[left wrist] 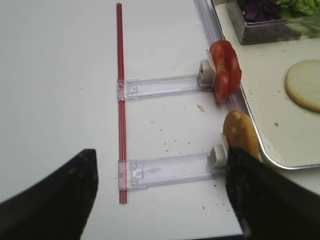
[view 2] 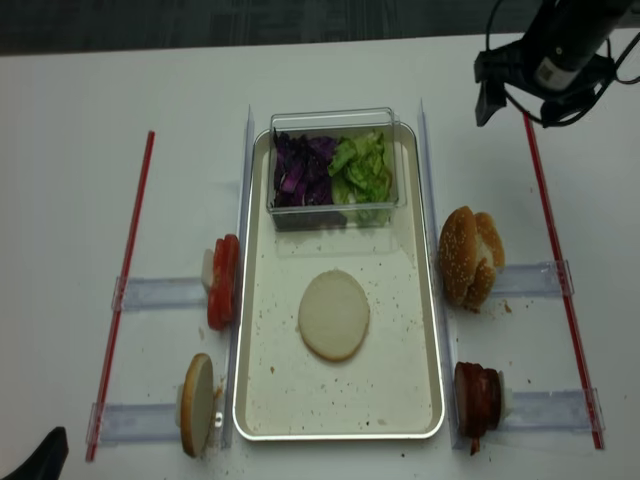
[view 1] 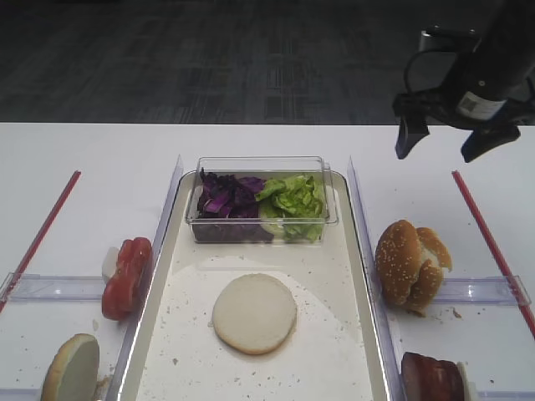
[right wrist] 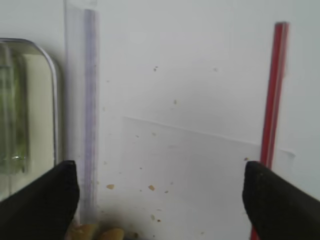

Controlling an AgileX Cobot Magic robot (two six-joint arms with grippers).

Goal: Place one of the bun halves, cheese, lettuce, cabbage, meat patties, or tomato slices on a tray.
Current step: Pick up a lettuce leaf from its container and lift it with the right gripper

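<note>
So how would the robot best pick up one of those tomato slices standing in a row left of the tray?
Probably from straight above. The tomato slices stand on edge, pressed together beside the tray, so only their rounded top rims are free. Fingers spread along the row could pinch the end slice's flat faces, though they look slippery.

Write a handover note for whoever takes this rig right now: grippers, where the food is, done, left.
Right gripper: open, empty, raised over the table right of the tray's far corner.
Left gripper: open, empty, raised over the table left of the tray.
Tray: one pale flat bun half lies at its centre; a clear tub at its far end holds the cabbage and lettuce.
Off the tray: tomato slices and a bun half to the left; sesame buns and meat patties to the right.
Done: one bun half placed. Left: any further ingredient.
</note>
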